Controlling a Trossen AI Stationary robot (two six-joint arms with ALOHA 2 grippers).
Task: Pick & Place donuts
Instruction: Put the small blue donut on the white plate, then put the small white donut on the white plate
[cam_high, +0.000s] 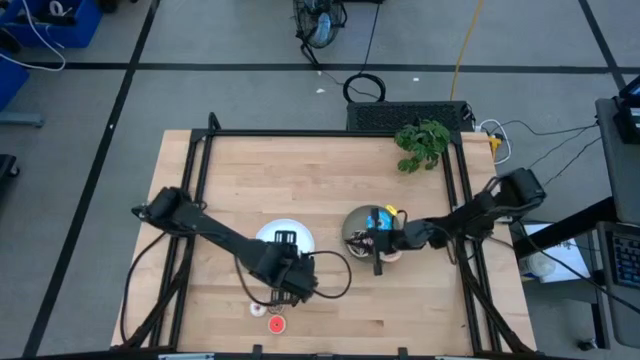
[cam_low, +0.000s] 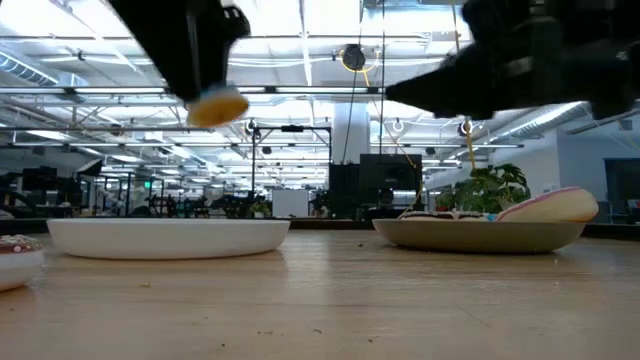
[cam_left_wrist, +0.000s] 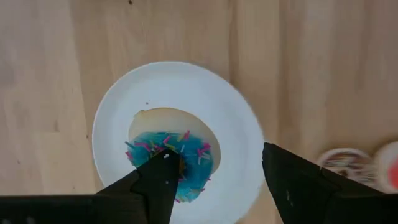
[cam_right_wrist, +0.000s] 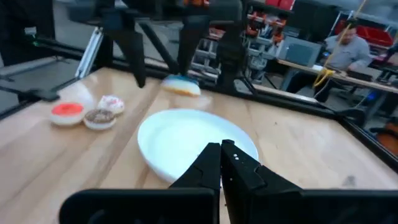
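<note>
The left hand (cam_left_wrist: 214, 180) hangs spread above the white plate (cam_left_wrist: 236, 124), the blue sprinkled donut (cam_left_wrist: 171, 163) just below its fingers, apparently in mid-air. Three small donuts (cam_right_wrist: 87, 112) lie beside the plate on the desk (cam_high: 330, 180). The right hand (cam_right_wrist: 222, 163) is pressed together, by the grey-green plate (cam_high: 356, 222).

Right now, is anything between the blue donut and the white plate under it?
Nothing. The low view shows the blue donut up in the air, with an open gap down to the white plate.
</note>
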